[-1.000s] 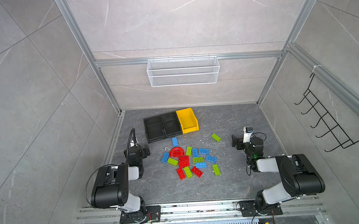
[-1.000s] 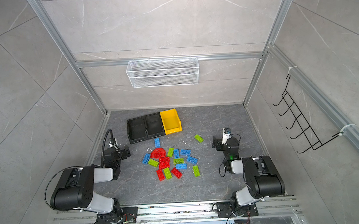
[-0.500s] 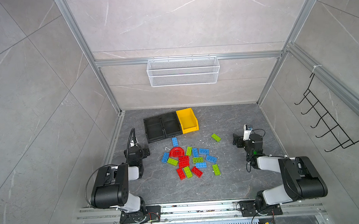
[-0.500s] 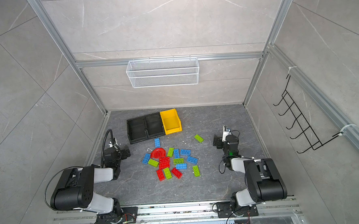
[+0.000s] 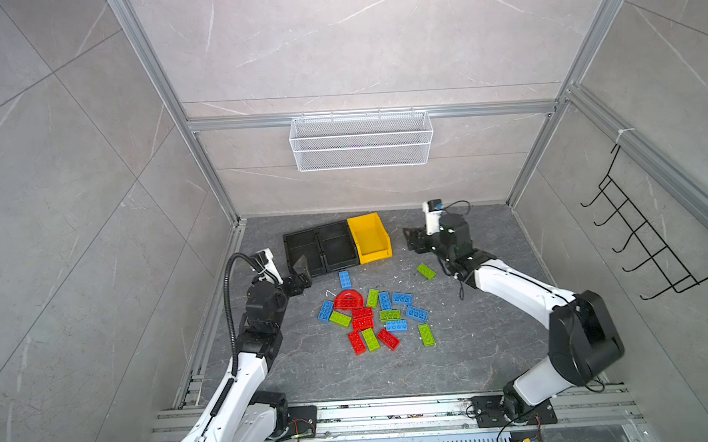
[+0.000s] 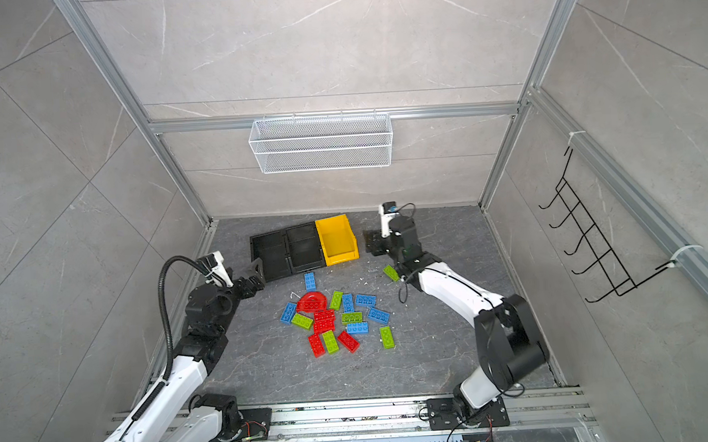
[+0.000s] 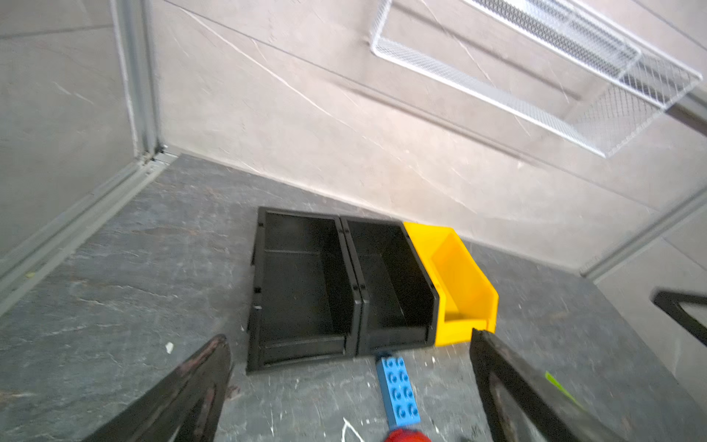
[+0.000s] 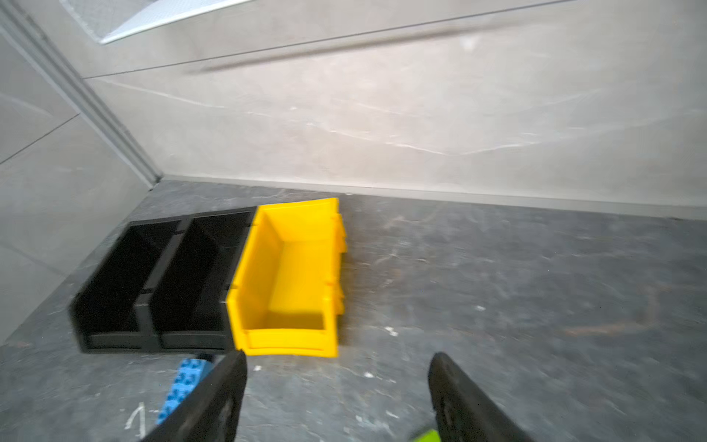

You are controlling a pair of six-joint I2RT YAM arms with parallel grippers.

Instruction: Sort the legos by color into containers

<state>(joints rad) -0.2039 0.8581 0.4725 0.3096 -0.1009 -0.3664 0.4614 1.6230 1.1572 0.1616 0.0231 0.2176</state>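
No sorting is done: the red, blue and green bricks [image 5: 362, 318] all lie on the surface [image 5: 455, 358] near three empty bins [image 5: 319, 248], left jaws and right jaws open, holding nothing.

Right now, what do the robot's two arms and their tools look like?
Both arms have white shells and black joints. The left arm carries a black corrugated hose; the right arm a thin black cable. Left tool and right tool are black.

The red arch piece [image 7: 406, 436] is cropped in the left wrist view. A lime green brick [image 8: 426, 435] is cropped and blurred.
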